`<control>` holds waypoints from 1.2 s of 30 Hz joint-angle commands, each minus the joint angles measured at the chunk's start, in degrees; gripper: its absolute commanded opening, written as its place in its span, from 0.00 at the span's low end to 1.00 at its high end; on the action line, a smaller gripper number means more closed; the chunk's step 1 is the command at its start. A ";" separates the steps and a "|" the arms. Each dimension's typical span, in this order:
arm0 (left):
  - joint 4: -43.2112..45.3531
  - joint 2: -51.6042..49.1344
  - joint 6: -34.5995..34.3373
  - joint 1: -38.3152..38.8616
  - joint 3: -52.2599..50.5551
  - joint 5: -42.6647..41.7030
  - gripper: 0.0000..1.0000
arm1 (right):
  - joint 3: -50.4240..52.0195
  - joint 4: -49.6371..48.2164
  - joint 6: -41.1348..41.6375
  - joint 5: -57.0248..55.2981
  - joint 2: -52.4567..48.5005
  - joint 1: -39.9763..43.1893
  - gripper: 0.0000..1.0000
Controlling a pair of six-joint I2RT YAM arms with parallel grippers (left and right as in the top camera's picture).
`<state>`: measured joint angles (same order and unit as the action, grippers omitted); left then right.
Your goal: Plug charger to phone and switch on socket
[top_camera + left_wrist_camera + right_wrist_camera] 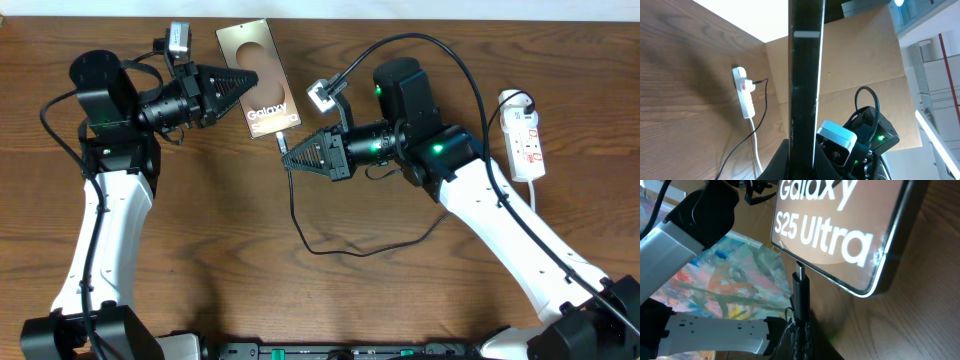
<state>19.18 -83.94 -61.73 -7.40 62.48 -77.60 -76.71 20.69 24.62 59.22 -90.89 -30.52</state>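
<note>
The phone (262, 78) is held at its left edge by my shut left gripper (238, 90), near the table's far edge. In the left wrist view it shows edge-on as a dark bar (805, 75) between the jaws (802, 160). My right gripper (292, 157) is shut on the charger plug (283, 146), just below the phone's lower end. In the right wrist view the plug's metal tip (799, 271) meets the phone's bottom edge (840, 225), above the jaws (800, 330). The thin black cable (310, 240) loops over the table. The socket (525, 140) lies at the far right.
The socket also shows in the left wrist view (744, 92), with its white cord (756, 145) and a thin black cable (762, 100) running from it. A cardboard wall (850, 65) stands behind the table. A colourful painted sheet (730, 280) lies beyond the table's edge.
</note>
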 commanded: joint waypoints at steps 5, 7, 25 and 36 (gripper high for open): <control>0.68 0.68 -0.33 0.09 1.60 -0.15 0.07 | 0.37 -0.39 0.57 0.70 -1.18 -0.33 0.01; 0.68 0.68 -0.33 0.09 1.60 -0.20 0.07 | 0.37 -0.37 0.11 0.70 -1.18 -0.33 0.01; 0.68 0.68 1.70 0.09 1.60 -1.53 0.07 | 0.37 -0.98 0.22 1.38 -1.18 -0.20 0.01; 0.70 0.68 3.13 0.09 1.60 -2.93 0.07 | 0.37 -1.64 1.51 2.40 -1.18 0.48 0.01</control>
<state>19.33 -83.96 -59.94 -7.40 62.48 -77.97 -76.64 19.53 25.19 60.66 -91.79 -30.50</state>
